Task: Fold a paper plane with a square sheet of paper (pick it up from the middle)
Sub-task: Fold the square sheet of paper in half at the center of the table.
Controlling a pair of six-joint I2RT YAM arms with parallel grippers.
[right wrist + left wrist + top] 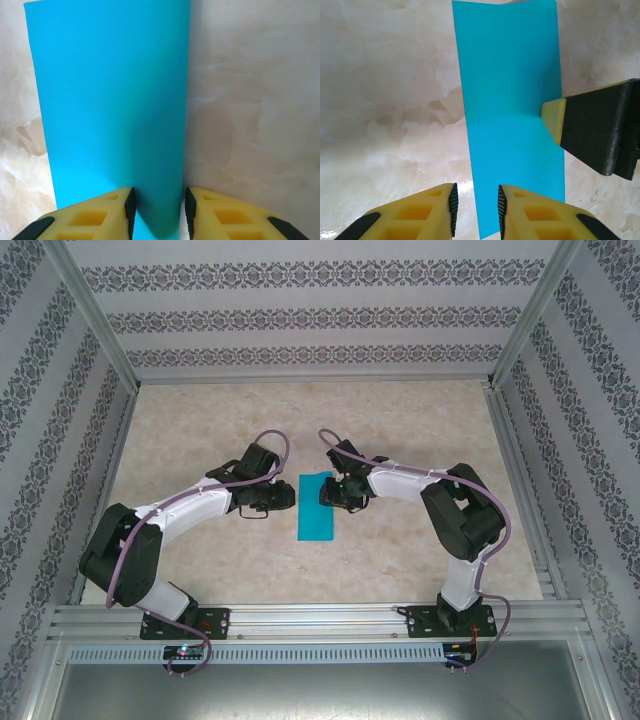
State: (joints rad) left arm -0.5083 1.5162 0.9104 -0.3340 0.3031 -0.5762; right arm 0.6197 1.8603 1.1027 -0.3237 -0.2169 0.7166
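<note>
The square sheet of paper (316, 510) lies in the middle of the table, doubled over into a narrow turquoise rectangle. My left gripper (288, 497) is at its left edge and my right gripper (328, 490) at its right edge, facing each other. In the left wrist view the left gripper (476, 210) is open, with the sheet's (510, 90) left edge running through the gap and one finger over the paper. The right gripper's yellow fingertip (554, 116) touches the opposite edge. The right gripper (159, 210) is open, straddling the rounded, uncreased fold of the sheet (100, 100).
The marbled tabletop (420, 430) is walled by patterned panels on three sides. An aluminium rail (320, 620) carrying both arm bases runs along the near edge. Purple cables loop over both arms.
</note>
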